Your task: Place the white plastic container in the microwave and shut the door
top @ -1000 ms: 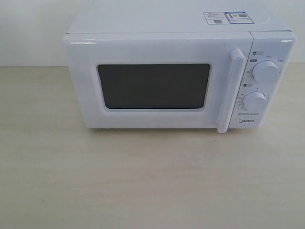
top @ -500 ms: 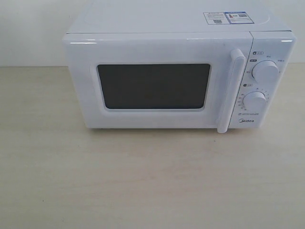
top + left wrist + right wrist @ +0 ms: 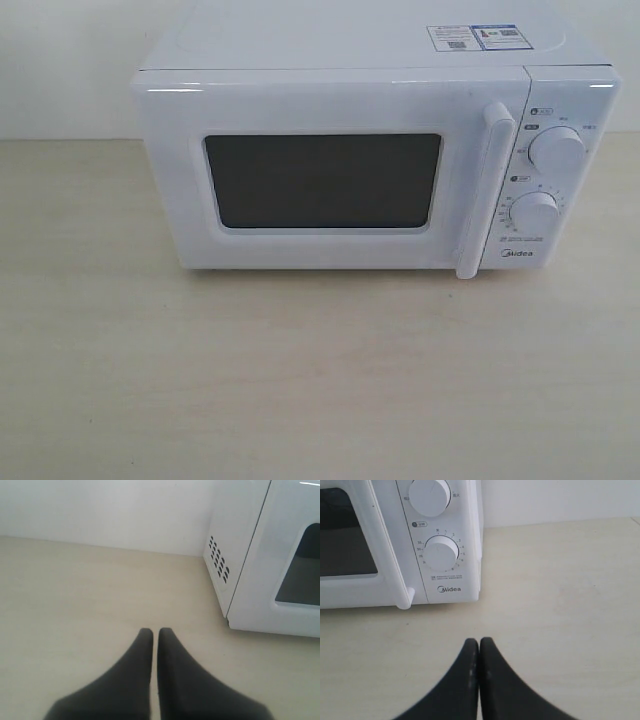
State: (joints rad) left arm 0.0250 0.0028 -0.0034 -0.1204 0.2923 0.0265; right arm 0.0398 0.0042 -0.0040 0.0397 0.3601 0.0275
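The white Midea microwave [image 3: 360,150] stands at the back of the table, its door [image 3: 320,180] shut, with dark window and long vertical handle [image 3: 480,190]. The white plastic container shows in no view. My left gripper [image 3: 155,632] is shut with nothing in it, over bare table off the microwave's vented left side [image 3: 219,565]. My right gripper [image 3: 479,642] is shut and empty, in front of the dial panel [image 3: 441,554] and the handle's lower end [image 3: 404,600]. Neither gripper appears in the exterior view.
Light wooden table [image 3: 300,380] stretches in front of and beside the microwave. A white wall [image 3: 110,510] runs behind. Two round dials [image 3: 556,150] and stickers [image 3: 485,37] mark the microwave's right side and top.
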